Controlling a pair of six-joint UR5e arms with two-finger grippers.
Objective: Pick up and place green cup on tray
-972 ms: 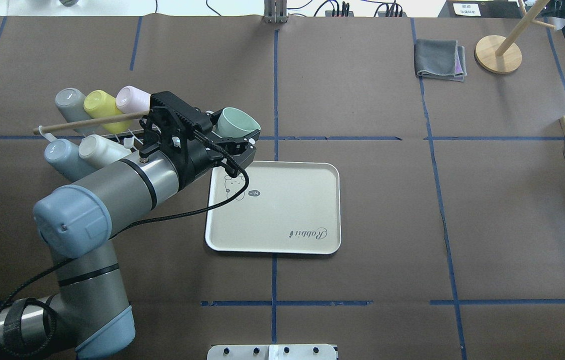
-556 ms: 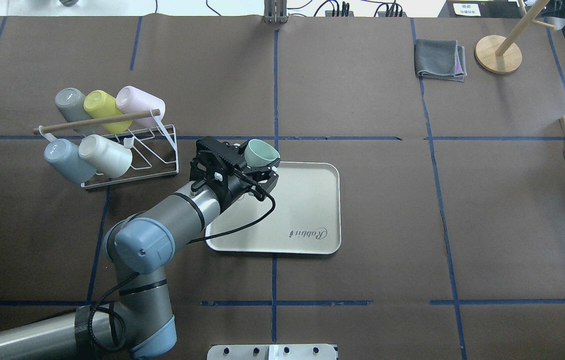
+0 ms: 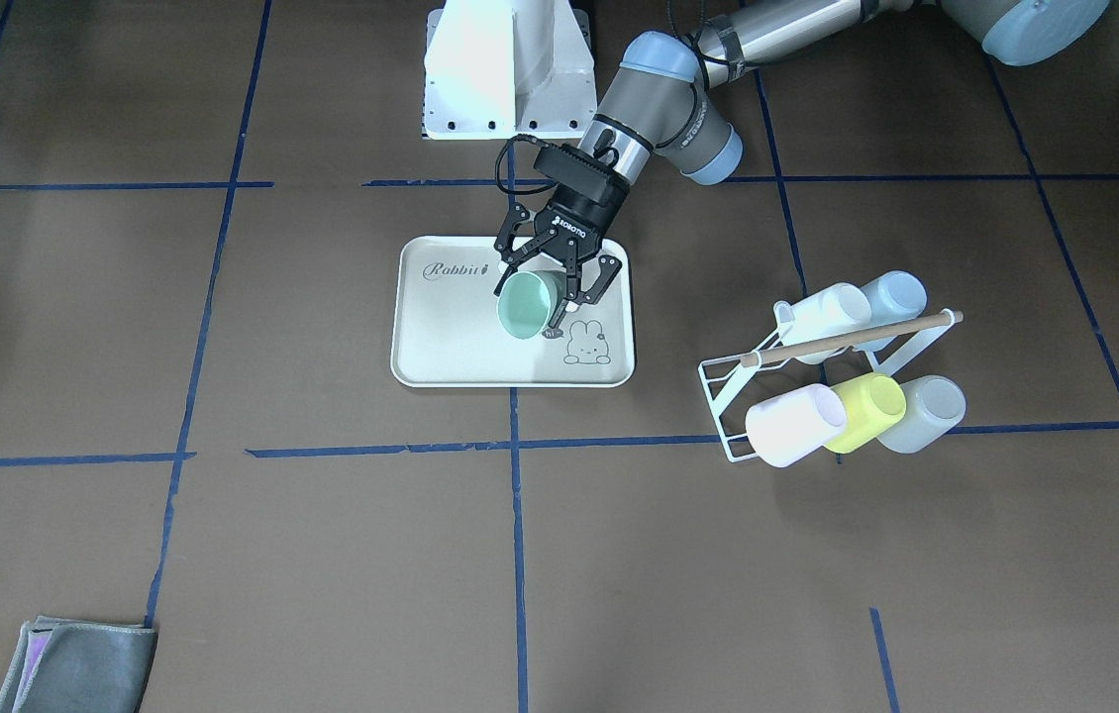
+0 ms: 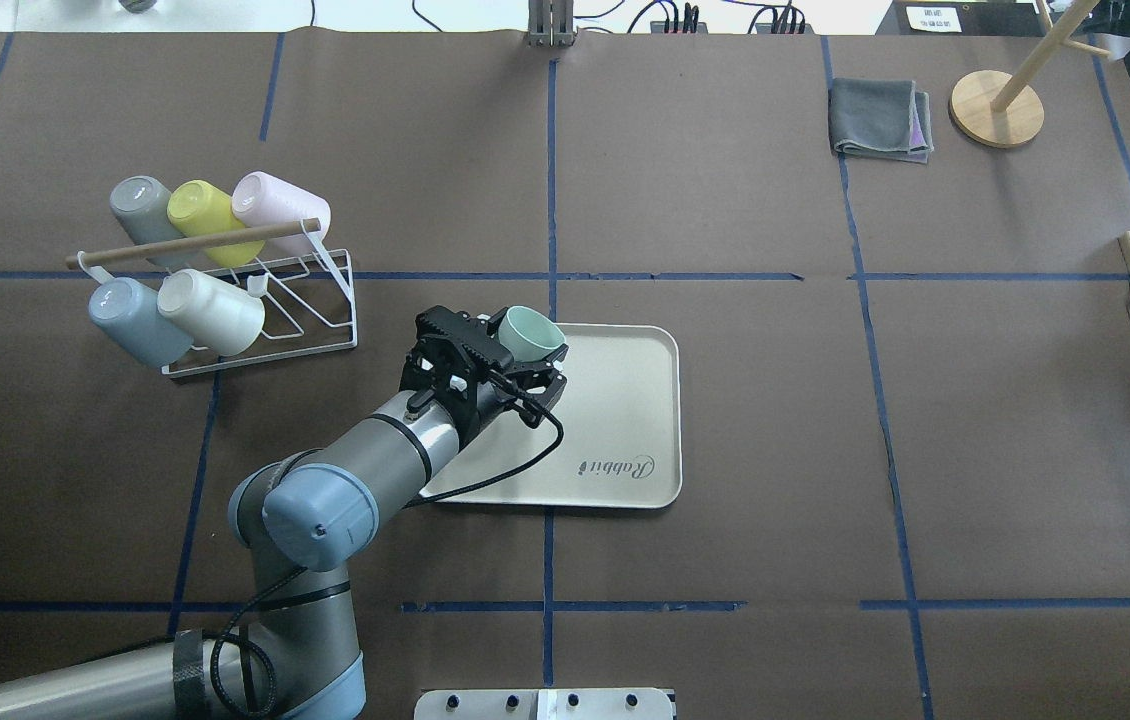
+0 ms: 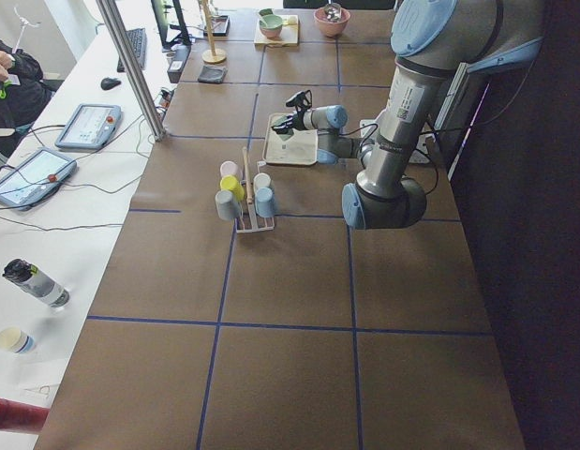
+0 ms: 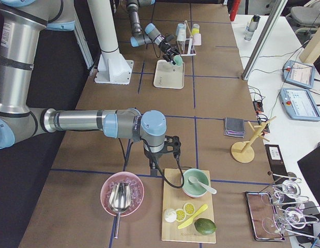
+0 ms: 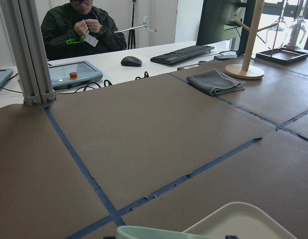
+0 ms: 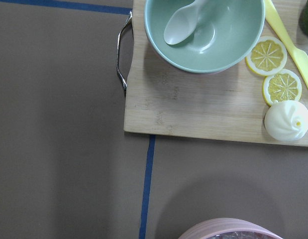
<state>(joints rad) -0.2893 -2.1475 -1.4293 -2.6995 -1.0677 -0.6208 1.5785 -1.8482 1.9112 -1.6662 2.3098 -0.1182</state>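
Observation:
My left gripper (image 4: 527,352) is shut on the green cup (image 4: 533,332), a small mint tumbler that hangs tilted with its mouth facing up and away from the robot. It is over the far left part of the cream tray (image 4: 625,400), near the bunny drawing. From the front the green cup (image 3: 528,305) shows its open mouth between the black fingers of my left gripper (image 3: 554,295), above the tray (image 3: 451,342). The left wrist view catches the cup's rim (image 7: 158,232) and a tray corner (image 7: 243,219). My right gripper (image 6: 153,161) hovers by a cutting board; it is wide open.
A white wire rack (image 4: 325,300) with several cups stands left of the tray. A grey cloth (image 4: 880,118) and a wooden stand (image 4: 995,108) are at the far right. A cutting board (image 8: 203,109) with a bowl and lemon slices lies under the right wrist. A person (image 7: 81,27) sits beyond the table.
The left arm has carried the green cup from beside the rack, right and back toward the robot, until it hangs over the tray. The grip on it has held.

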